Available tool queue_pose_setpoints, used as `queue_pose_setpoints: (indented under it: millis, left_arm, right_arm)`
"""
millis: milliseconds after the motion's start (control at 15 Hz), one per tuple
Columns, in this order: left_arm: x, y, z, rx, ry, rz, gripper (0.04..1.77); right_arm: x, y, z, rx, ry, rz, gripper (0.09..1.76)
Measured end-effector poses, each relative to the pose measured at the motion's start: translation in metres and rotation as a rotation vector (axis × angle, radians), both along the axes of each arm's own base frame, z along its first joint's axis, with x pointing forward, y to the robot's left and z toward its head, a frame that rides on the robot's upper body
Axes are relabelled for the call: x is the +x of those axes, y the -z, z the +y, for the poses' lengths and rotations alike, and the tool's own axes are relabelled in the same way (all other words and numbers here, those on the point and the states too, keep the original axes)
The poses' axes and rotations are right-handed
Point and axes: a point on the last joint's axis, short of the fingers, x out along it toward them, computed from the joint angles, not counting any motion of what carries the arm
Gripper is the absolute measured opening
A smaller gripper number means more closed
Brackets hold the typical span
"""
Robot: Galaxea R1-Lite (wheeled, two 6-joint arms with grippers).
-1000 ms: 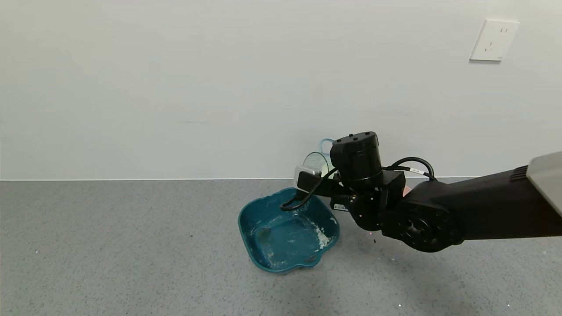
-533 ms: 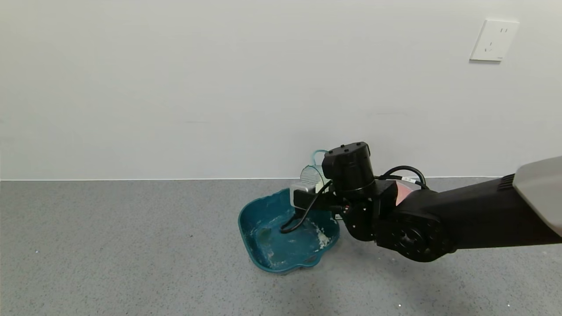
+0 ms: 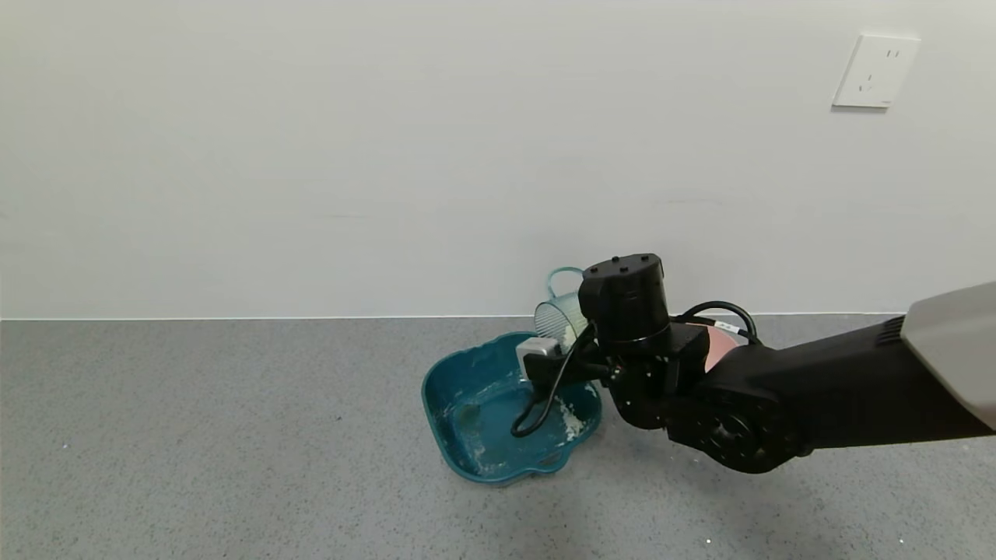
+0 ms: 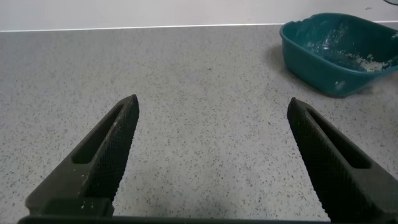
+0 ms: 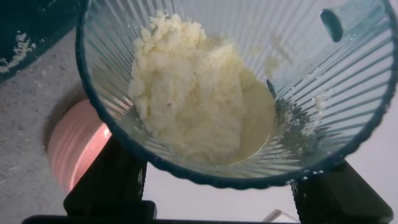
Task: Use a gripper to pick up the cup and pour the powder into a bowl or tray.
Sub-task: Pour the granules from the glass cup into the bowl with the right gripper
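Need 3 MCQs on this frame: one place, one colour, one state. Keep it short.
1. Where is the cup?
A. Flat on the floor beside the wall socket
B. Held tilted over the tray's far edge
C. Standing inside the pink bowl

2. What colour is the tray?
A. Dark teal
B. Yellow
C. Red

3. What state is the powder in?
A. All of it is in the pink bowl
B. None is left anywhere
C. A clump is in the cup

Answers:
1 B: the head view shows the right end effector holding the cup tipped above the tray's far rim.
2 A: both the head and left wrist views show teal.
3 C: the right wrist view shows a white clump inside the cup.

The left end effector is open, away from the tray.
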Motion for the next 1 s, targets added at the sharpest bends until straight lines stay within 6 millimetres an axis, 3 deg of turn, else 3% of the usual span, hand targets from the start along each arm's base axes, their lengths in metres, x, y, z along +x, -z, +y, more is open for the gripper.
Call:
queue_pose_setpoints:
  millis: [1000]
  left_arm:
    - [0.000, 0.000, 0.000, 0.000, 0.000, 0.000, 1.72]
  right_arm:
    - [-0.001, 0.027, 0.009, -0.245, -0.007, 0.023, 1.29]
